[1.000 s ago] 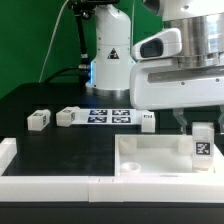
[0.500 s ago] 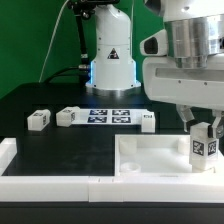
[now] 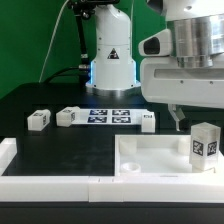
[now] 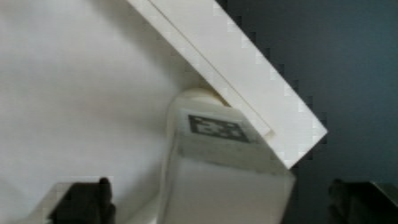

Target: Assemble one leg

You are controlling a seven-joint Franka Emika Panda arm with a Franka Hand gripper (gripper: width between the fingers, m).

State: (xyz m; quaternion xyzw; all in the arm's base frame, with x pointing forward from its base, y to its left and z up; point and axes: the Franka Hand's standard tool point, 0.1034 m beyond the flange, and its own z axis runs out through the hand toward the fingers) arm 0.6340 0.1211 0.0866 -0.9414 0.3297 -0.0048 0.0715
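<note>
Pincer: hung wide and empty directly above the leg, which stood upright on the white panel, axis vertical.

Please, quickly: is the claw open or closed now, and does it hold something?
The claw: open, holding nothing; the leg stands upright between its fingers, untouched.

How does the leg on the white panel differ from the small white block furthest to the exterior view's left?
The leg stands upright, taller than wide; the small white block sits low and squat. The leg rests on the white panel; the block lies on the black table. The leg is near the open claw; the block is far off. Both are white with marker tags.
</note>
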